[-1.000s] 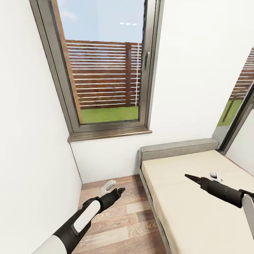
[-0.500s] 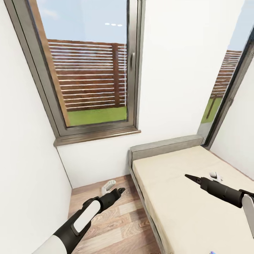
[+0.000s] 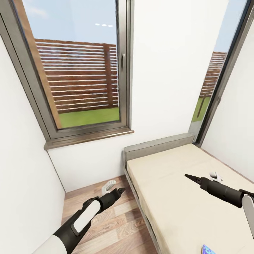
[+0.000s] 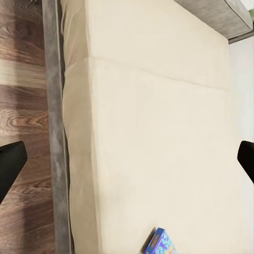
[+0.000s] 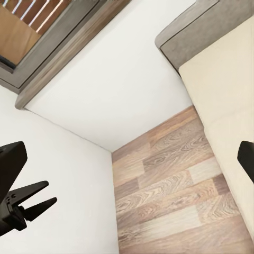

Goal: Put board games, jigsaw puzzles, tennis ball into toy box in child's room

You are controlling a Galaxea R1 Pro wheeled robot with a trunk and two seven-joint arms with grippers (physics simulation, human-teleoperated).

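Both tools hang in mid-air with nothing between their fingers. Left tool (image 3: 120,191) sits at the end of its dark and white arm, above the wooden floor (image 3: 106,225) beside the bed (image 3: 183,197); in the left wrist view its two dark fingertips (image 4: 10,164) stand far apart at opposite edges of the picture, so it is released. Right tool (image 3: 188,177) reaches out over the cream mattress, its tip pointing toward the left of the head view; the right wrist view shows its fingers (image 5: 10,164) likewise spread wide and empty, with the left tool (image 5: 37,203) visible in that picture against the white wall.

One board game (image 3: 209,249), a blue box with a coloured print, lies on the mattress near the bottom edge of the head view, on the robot's right side; only a corner of it is seen there. The left wrist view shows the same board game (image 4: 160,244) lying flat on the mattress, again cut by the frame edge, well apart from both fingertips.

At the bed's far end, a grey headboard (image 3: 158,145) meets the white wall. A large window (image 3: 70,70) with a grey frame stands above a brown sill (image 3: 88,137), looking onto a slatted wooden fence (image 3: 77,77) and grass. A second narrow window (image 3: 215,77) rises at the right.
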